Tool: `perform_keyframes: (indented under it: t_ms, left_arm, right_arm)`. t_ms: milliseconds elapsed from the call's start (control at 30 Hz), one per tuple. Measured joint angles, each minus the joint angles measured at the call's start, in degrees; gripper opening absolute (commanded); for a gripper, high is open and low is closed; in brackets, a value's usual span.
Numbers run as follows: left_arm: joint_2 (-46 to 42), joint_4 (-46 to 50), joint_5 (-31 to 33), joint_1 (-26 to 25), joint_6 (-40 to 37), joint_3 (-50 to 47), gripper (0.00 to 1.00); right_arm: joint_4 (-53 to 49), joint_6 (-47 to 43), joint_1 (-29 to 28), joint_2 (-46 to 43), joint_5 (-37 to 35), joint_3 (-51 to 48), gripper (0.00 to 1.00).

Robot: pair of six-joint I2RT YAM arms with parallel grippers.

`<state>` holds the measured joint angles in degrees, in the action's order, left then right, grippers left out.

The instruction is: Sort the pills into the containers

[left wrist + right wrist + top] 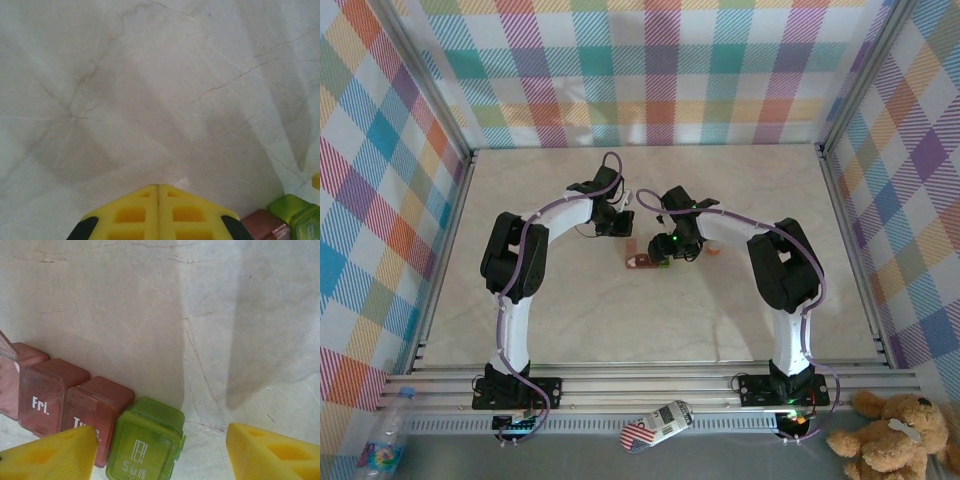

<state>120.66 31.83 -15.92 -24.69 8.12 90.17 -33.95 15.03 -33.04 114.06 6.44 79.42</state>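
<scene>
Two arms are seen bent inward toward the middle of the table (570,330), where one row of containers (95,407) is laid flat. Four joined compartments are counted in it: three dark red and one green at the end, the green one marked SUN. The right hand (161,432) is held released, its two yellow fingers (272,450) spread wide to either side of the green end. The left hand (158,186) is clenched on nothing, its two pads pressed together, and the row's green end is caught at the lower right corner of its wrist view. The table is bounded by metal rails (448,260) and checked walls (650,70). Wide stretches of bare surface are found between the row and every edge.
</scene>
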Motion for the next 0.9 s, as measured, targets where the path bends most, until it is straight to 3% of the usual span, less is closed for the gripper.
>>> perform_keyframes:
  t_ms: [900]
  left_arm:
    - [-9.42, -2.23, -6.12, -2.58, 1.53, -10.64, 0.0]
  right_arm:
    - [-0.04, 0.83, 0.0, 0.17, 0.04, 0.02, 0.67]
